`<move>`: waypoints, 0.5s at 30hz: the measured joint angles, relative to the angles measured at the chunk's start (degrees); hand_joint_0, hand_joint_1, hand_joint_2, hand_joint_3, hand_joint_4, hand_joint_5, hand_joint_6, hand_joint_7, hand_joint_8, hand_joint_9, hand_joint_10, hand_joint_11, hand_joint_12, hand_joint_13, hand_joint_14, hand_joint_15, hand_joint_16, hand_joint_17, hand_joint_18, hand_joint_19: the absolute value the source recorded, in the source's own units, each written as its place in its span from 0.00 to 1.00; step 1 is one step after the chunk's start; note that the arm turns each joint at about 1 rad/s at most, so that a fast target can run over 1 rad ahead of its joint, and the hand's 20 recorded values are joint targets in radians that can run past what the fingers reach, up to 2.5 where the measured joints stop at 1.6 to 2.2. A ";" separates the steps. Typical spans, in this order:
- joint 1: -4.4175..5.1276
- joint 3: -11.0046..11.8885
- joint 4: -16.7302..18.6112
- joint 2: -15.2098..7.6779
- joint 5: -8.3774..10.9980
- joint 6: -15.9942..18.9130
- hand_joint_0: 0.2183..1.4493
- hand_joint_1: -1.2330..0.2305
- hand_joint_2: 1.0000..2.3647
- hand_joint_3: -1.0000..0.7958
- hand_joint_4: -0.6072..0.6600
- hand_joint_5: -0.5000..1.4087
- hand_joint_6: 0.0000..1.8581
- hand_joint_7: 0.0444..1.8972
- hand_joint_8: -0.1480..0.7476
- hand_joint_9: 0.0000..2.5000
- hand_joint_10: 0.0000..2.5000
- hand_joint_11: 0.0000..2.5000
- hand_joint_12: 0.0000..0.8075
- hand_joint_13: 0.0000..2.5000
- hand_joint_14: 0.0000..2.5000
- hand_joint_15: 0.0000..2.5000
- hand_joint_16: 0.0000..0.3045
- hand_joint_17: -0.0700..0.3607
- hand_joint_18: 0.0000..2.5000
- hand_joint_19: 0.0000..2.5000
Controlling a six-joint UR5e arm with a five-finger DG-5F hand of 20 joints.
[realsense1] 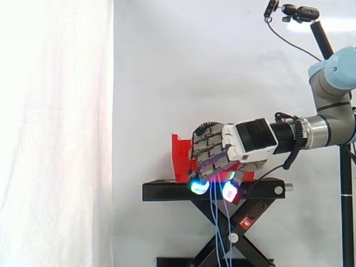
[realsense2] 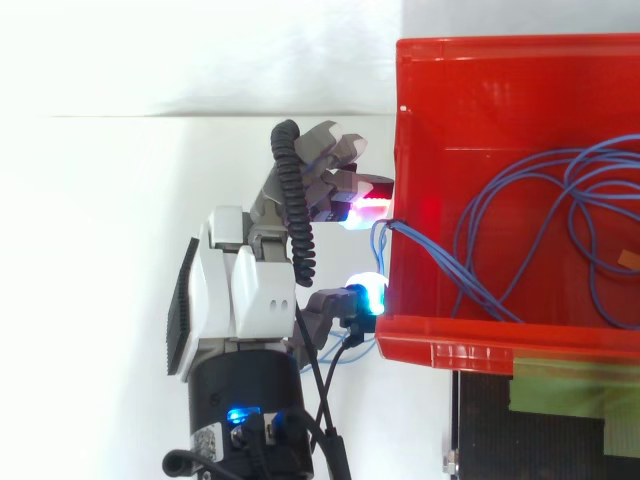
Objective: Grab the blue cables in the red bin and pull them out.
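Note:
The red bin holds a loose tangle of thin blue cables. Some strands run over the bin's left wall and into my hand, which sits just outside that wall. Its fingers and thumb are curled and their glowing pads stand apart. In the side view my hand is in front of the red bin, level with its lower edge. From between the fingertips the blue cables hang straight down past the stand.
The bin rests on a black scissor-lift stand before a white curtain. A camera on a dark pole stands at the upper right behind the arm. Green tape lies on the stand beside the bin.

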 measured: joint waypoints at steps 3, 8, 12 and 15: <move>-0.05 0.00 -0.05 0.00 -0.05 -0.01 0.41 0.17 0.00 0.00 0.57 0.68 0.01 0.30 0.43 0.35 0.01 0.32 0.42 0.28 0.01 0.20 0.16 0.42 0.20 0.18; -0.15 -0.01 -0.16 0.00 -0.10 -0.05 0.41 0.17 0.00 0.00 0.57 0.68 0.01 0.30 0.43 0.35 0.01 0.31 0.42 0.28 0.01 0.20 0.16 0.42 0.20 0.18; -0.31 -0.01 -0.87 0.01 -0.35 -0.09 0.41 0.17 0.00 0.00 0.57 0.68 0.01 0.30 0.43 0.35 0.01 0.31 0.42 0.28 0.01 0.19 0.16 0.42 0.20 0.18; -0.48 -0.02 -1.77 0.05 -0.58 -0.24 0.41 0.17 0.00 0.00 0.58 0.68 0.01 0.30 0.43 0.35 0.01 0.32 0.42 0.28 0.01 0.20 0.16 0.41 0.20 0.18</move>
